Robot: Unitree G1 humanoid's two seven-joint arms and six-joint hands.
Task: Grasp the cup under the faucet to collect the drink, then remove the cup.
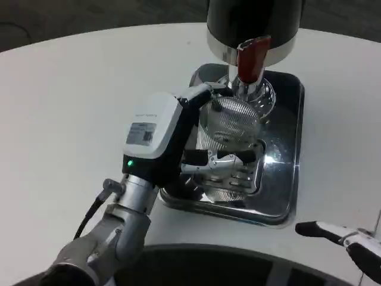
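Head view — left hand [199,143] grips upright cup [229,128] beneath faucet [250,59].

Tray [284,196]: polished metal, mirror-bright. Cup [229,122]: clear ribbed plastic or glass, glossy. Dispenser [253,24]: glossy black body over a brushed metal band; tap lever [253,56] of smooth red plastic. Left hand [178,134]: smooth white plastic back, black and white fingers. Forearm [122,229]: satin silver metal. Table [71,107]: matt white, smooth.
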